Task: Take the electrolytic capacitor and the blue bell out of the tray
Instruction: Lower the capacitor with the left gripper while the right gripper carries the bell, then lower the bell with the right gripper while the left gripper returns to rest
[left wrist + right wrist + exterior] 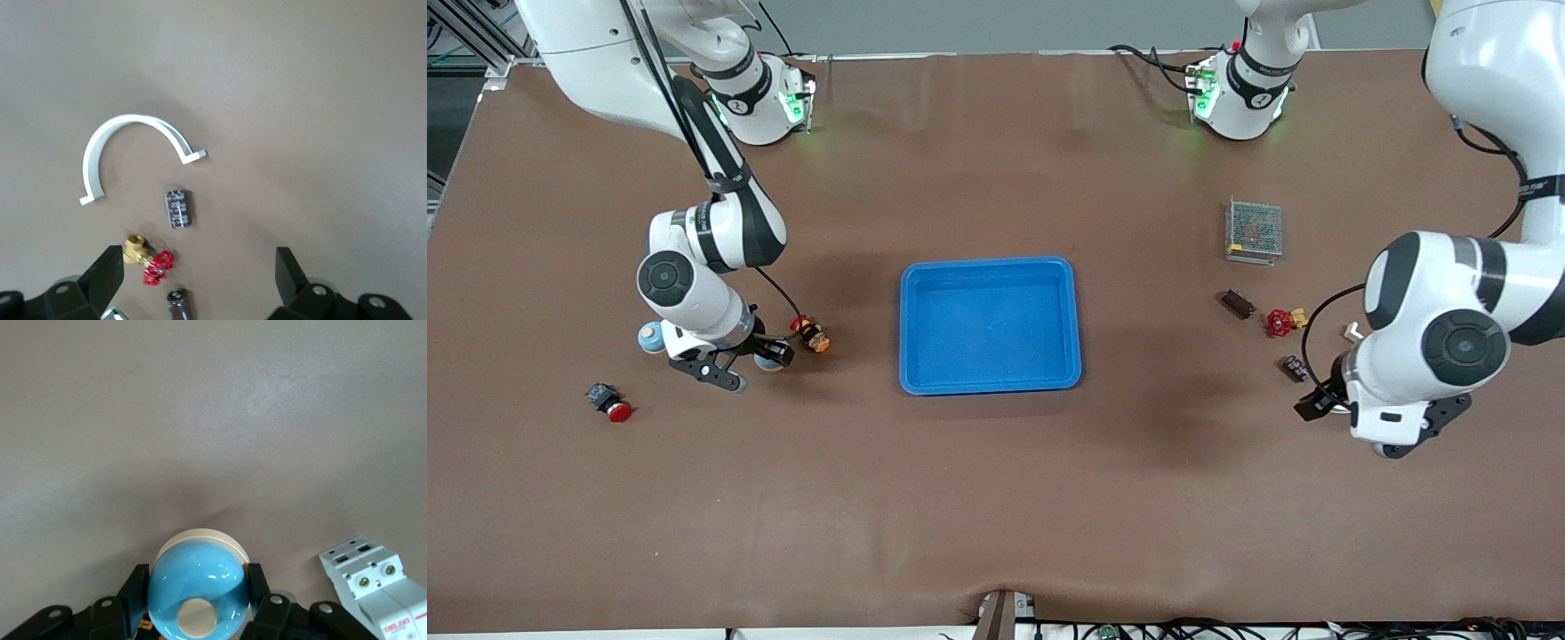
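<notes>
My right gripper (197, 587) is shut on a light-blue bell (195, 580) with a cream base and button; a finger presses on each side of it. In the front view this gripper (725, 356) is low over the table toward the right arm's end, and its hand partly hides the bell. My left gripper (199, 267) is open and empty, in the air over small parts toward the left arm's end (1352, 416). A dark capacitor (179, 209) lies on the table ahead of its fingers and shows in the front view (1294, 367). A second capacitor (179, 303) lies near it (1238, 303).
A blue tray (989, 264) sits mid-table. A red-handled brass valve (1280, 322), a white curved clip (127, 157) and a mesh metal box (1254, 231) lie near the capacitors. A white circuit breaker (373, 587), an orange part (811, 335) and a red button (609, 404) lie near the bell.
</notes>
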